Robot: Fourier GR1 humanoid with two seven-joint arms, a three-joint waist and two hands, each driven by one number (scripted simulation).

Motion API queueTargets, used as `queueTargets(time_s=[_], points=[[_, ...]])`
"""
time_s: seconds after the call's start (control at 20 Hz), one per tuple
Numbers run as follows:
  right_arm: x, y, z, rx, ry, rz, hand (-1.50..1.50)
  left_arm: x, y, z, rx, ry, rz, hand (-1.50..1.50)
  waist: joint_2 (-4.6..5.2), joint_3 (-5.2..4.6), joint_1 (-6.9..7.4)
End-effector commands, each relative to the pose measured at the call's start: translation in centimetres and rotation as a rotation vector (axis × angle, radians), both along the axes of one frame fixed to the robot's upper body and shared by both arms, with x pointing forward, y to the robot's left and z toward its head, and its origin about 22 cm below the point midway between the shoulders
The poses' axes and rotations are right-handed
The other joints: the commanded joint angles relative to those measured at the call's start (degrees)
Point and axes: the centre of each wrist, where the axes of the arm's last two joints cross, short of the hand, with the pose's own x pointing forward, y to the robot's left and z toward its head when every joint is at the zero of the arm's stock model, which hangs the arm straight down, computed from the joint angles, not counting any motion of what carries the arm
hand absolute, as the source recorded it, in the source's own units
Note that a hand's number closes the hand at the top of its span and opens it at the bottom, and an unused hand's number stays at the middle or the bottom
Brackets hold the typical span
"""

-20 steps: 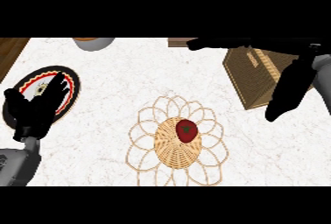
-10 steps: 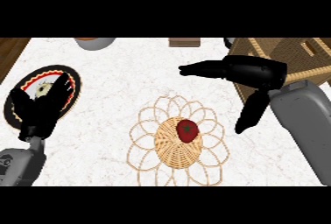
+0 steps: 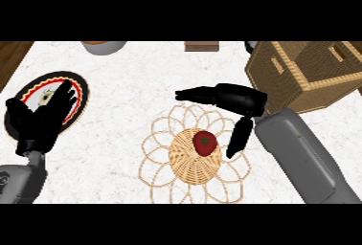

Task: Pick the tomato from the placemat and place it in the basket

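A red tomato [image 3: 205, 142] with a green stalk lies on the middle of a round woven placemat [image 3: 159, 158] with a looped edge. My right hand [image 3: 239, 98] hovers just up and right of the tomato, open. Its fingers stretch left above the mat, and its thumb points down beside the tomato, a small gap away. The square wicker basket [image 3: 311, 72] stands at the back right, behind that hand. My left hand [image 3: 39, 119] rests open at the left edge, fingers up.
A round plate [image 3: 79, 91] with a black and red rim lies at the left, partly under my left hand. A grey bowl [image 3: 105, 46] and a small wooden block [image 3: 201, 46] sit at the counter's back edge. The counter's wooden border [image 3: 10, 55] runs along the far left.
My right hand has swung left and down from beside the basket to just beside the tomato, its forearm now coming in from the lower right. The tomato and my left hand have kept still.
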Motion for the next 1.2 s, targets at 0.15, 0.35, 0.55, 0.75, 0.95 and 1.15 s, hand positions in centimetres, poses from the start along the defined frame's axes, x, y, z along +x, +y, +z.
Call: queueTargets(time_s=[0.15, 0.35, 0.55, 0.75, 0.95, 1.15], points=[[0.1, 1.7, -3.6, -0.126, -0.009, 0.009, -1.5, 0.8, 1.4, -0.1, 0.001, -0.004, 0.005, 0.0, 0.0, -0.01, -0.24], [-0.6, 1.1, -4.4, -0.189, -0.027, 0.037, -1.5, 0.7, 1.5, 1.2, 0.0, 0.007, -0.007, 0.0, -0.09, -0.01, -0.36], [0.0, 0.0, -5.3, -0.192, -0.025, 0.037, -1.5, 0.6, 1.0, 0.9, -0.001, 0.006, 0.017, 0.0, -0.08, -0.01, -0.39], [-0.8, 2.1, -5.9, -0.169, -0.035, 0.04, -1.5, 0.9, 0.5, 0.3, -0.005, -0.004, -0.006, 0.0, -0.1, -0.02, -0.53], [1.3, 0.3, -5.5, -0.139, 0.02, 0.075, -1.5, 0.5, 0.7, -0.3, -0.005, 0.028, -0.013, 0.0, -0.01, -0.01, -0.29], [1.7, -1.8, -5.8, -0.119, 0.032, 0.109, -1.5, -0.4, 0.7, -0.6, 0.012, 0.025, -0.013, 0.0, 0.03, 0.0, -0.07]])
